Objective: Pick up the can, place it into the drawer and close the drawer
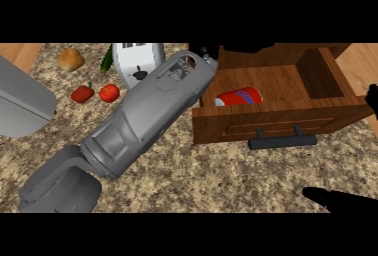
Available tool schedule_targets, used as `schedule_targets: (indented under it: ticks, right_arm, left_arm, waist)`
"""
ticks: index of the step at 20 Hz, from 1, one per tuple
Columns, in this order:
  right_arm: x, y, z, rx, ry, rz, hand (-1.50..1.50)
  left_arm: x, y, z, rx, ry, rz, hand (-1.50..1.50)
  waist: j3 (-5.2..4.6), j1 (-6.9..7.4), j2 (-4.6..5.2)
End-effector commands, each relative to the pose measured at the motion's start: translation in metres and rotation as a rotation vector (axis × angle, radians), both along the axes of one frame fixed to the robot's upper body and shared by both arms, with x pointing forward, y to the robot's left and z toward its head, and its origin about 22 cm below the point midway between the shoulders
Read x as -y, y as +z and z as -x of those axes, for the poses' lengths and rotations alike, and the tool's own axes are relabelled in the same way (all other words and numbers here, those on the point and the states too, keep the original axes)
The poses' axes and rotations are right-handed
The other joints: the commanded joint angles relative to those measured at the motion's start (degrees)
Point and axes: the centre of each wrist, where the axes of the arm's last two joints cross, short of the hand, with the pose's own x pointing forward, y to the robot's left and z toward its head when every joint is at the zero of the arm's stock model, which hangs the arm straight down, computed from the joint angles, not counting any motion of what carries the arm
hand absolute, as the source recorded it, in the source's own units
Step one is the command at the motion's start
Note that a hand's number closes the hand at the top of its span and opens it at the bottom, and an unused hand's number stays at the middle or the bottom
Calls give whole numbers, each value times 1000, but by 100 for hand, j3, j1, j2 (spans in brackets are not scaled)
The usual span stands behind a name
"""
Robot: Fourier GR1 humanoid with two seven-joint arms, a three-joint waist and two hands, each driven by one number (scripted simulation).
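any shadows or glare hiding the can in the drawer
Head view: no glare; the red can lies plainly lit on the floor of the open drawer. The drawer's inner walls look darker, in shade. The right hand shows as a flat black shape at the lower right.

Toaster (pixel 139 61); potato (pixel 71 59); two red fruits (pixel 108 93) on speckled counter (pixel 221 175); grey box-like object

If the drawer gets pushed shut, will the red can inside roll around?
Probably a little. The can lies on its side in the open drawer, and round cans tend to roll. The drawer's wooden walls should likely stop it. It looks stiff, so it probably won't squash.
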Motion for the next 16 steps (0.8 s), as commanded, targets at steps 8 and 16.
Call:
schedule_targets:
  ticks: [8,16]
  right_arm:
    - [-28,-44,-33,-39,-81,398,-150]
    - [-43,-102,-68,-77,-197,437,-150]
  left_arm:
    - [1,0,3,-20,-31,30,-150]
    - [-11,11,5,-18,4,7,-150]
  waist:
    - [-5,444,-104]
    - [-2,578,-154]
